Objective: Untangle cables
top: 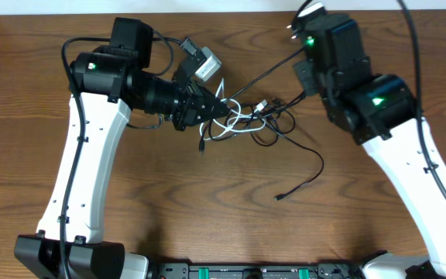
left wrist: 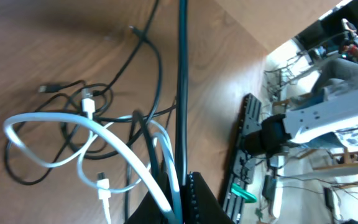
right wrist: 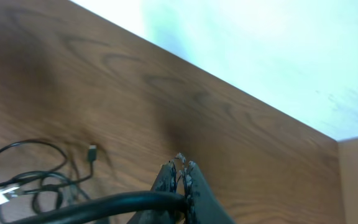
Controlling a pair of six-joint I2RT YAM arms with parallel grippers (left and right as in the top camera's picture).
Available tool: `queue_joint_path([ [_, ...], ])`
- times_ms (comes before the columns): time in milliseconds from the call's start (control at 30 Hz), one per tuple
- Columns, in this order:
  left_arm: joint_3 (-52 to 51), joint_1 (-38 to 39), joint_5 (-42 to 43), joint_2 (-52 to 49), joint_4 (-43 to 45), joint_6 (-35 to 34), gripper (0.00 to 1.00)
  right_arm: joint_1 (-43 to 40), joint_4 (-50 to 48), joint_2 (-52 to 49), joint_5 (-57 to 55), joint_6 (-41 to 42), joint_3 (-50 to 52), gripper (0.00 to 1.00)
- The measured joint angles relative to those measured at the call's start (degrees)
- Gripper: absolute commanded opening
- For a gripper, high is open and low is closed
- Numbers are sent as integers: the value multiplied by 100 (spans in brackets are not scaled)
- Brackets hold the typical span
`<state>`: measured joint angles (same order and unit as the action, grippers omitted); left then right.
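Note:
The cables lie in a knot (top: 255, 118) mid-table, several thin black cords plus one white cable (top: 236, 124). My left gripper (top: 224, 105) sits at the knot's left side, shut on the white cable (left wrist: 42, 118), whose loops run into its jaws (left wrist: 180, 180). A taut black cable (top: 265, 71) stretches from there up to my right gripper (top: 300, 31) near the far edge. The right gripper (right wrist: 182, 163) is shut on this black cable (right wrist: 98, 204). One loose black cord trails to a plug (top: 282, 197) toward the front.
The table's far edge (right wrist: 241, 93) runs just beyond the right gripper. A black rail (top: 246, 271) lines the front edge between the arm bases. Bare wood lies left of and in front of the knot.

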<state>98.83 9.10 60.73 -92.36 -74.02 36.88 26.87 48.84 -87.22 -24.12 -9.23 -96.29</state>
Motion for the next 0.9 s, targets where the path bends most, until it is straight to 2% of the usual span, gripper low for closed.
queue_joint_path([
  [400,2,-981,-20,17,146,-201,8,-844,94,699,92,2,-9,1],
  [900,2,-1989,264,28,219,-275,8,-1864,286,704,426,129,-9,1],
])
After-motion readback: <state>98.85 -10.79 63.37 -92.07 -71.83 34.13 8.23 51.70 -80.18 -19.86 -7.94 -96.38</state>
